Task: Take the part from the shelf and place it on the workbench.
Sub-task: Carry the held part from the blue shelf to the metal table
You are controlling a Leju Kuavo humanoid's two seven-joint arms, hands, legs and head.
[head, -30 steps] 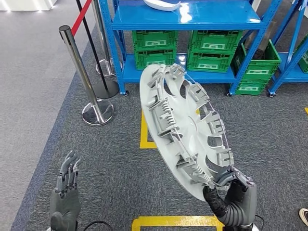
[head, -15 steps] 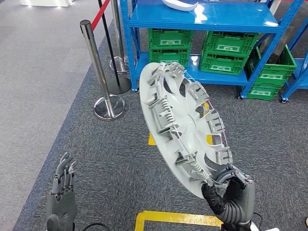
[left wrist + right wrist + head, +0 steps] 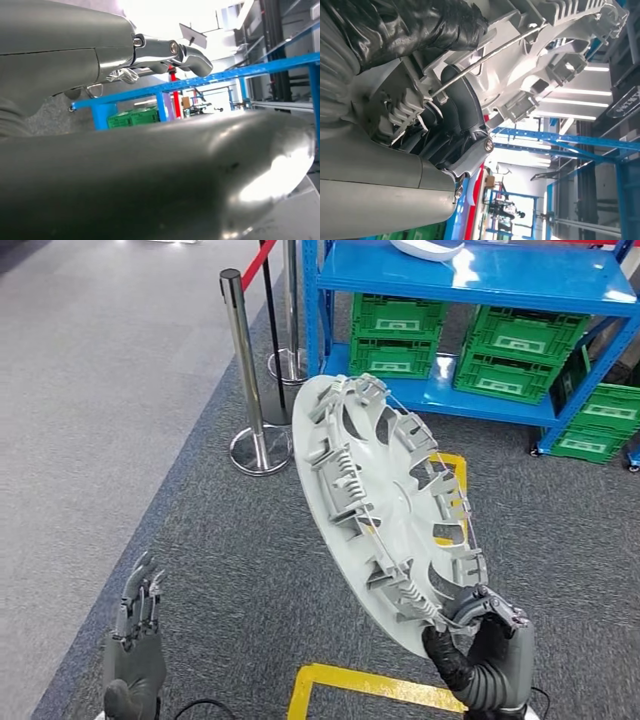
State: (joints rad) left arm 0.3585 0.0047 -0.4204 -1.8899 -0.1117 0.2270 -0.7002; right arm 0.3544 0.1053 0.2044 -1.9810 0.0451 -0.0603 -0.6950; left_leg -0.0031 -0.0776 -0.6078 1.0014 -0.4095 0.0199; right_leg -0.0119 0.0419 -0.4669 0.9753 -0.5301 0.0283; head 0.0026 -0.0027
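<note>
A large grey wheel cover (image 3: 381, 505), round and ribbed on its inner face, is held tilted above the carpet. My right hand (image 3: 483, 650) grips its lower rim at the bottom right of the head view. In the right wrist view the cover's ribs and clips (image 3: 516, 65) sit close against the hand's fingers (image 3: 467, 125). My left hand (image 3: 136, 645) is raised at the lower left, fingers apart and pointing up, holding nothing. The blue shelf (image 3: 483, 280) stands beyond the cover, with a white part (image 3: 426, 248) lying on its upper board.
Green crates (image 3: 392, 335) fill the shelf's lower level. A chrome stanchion (image 3: 249, 380) with a red belt stands left of the shelf. Yellow floor tape (image 3: 362, 685) runs near my feet. Grey carpet (image 3: 98, 420) stretches to the left.
The whole picture has shifted right: the camera has turned left, so shelf and stanchion appear further right. The wheel cover and both hands keep their places relative to me.
</note>
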